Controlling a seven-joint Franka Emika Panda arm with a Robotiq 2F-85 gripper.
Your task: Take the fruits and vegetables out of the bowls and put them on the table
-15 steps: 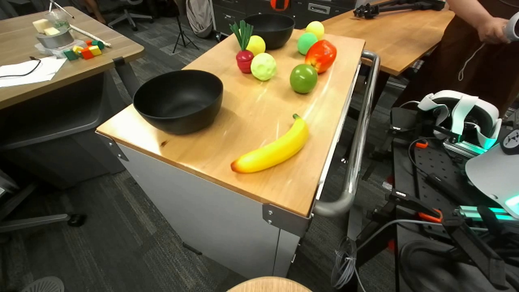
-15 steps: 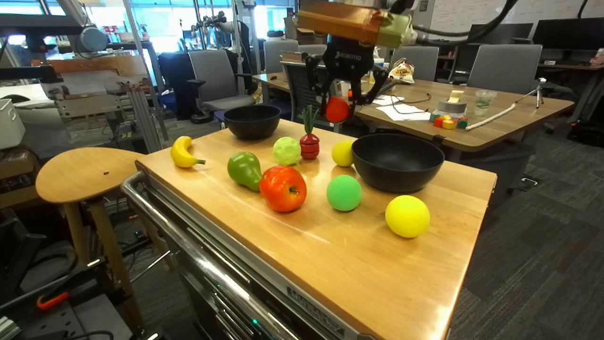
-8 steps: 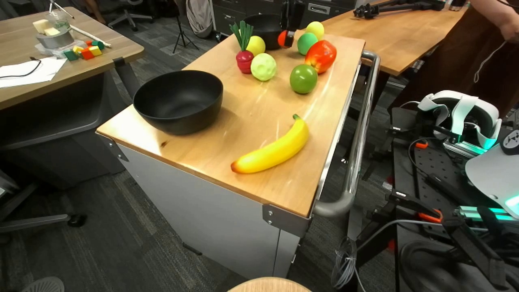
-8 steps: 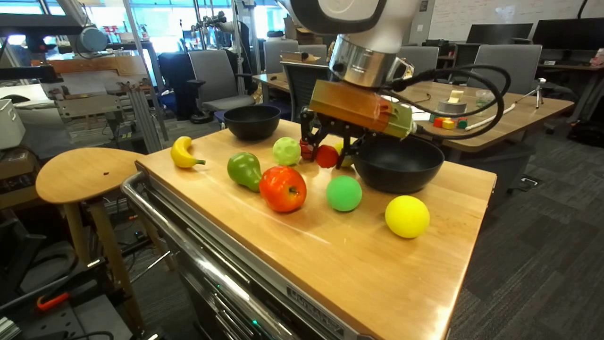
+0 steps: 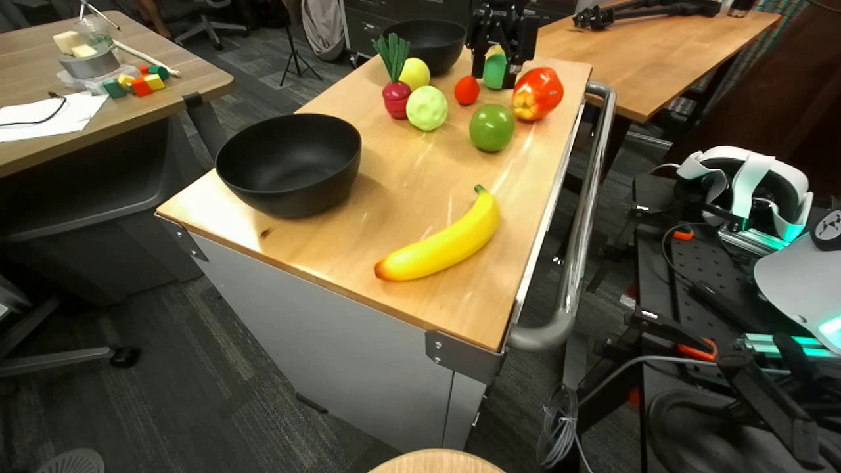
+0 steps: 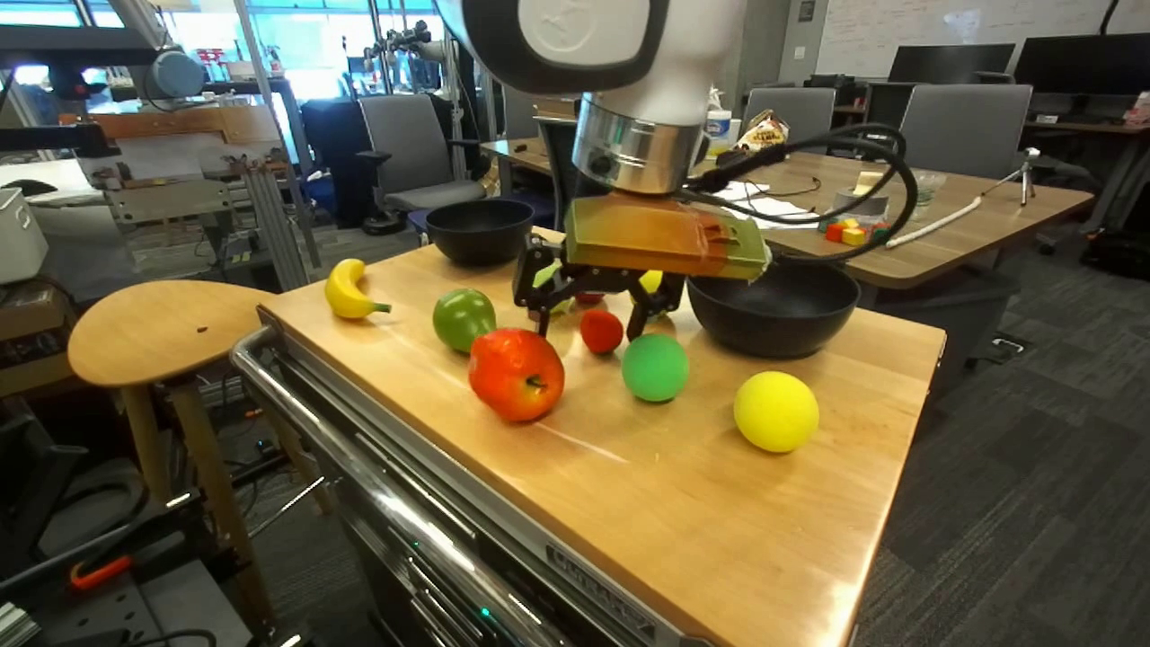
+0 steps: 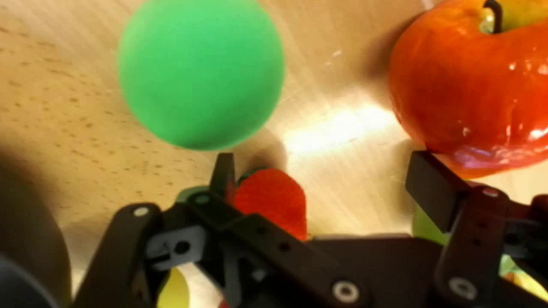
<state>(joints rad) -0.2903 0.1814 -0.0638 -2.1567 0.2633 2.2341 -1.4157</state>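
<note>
The banana [image 5: 440, 246] is yellow, its tip [image 5: 385, 270] brownish-orange, its stem [image 5: 479, 189] green. The bowls [image 5: 299, 200] are black. The radish [image 5: 396, 102] is deep red under dark green leaves [image 5: 392, 56]. The green ball [image 6: 655, 368] and the yellow ball [image 6: 776, 412] are solid-coloured. A fruit [image 6: 517, 373] is red-orange, patched with yellow. The table [image 7: 51, 98] is light brown, flecked darker.

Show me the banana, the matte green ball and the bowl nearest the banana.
Banana [image 5: 448, 245], in an exterior view: the curved middle.
Matte green ball [image 7: 201, 75], in the wrist view: visible middle.
Black bowl [image 5: 302, 203], in an exterior view: outer wall below rim.
</note>
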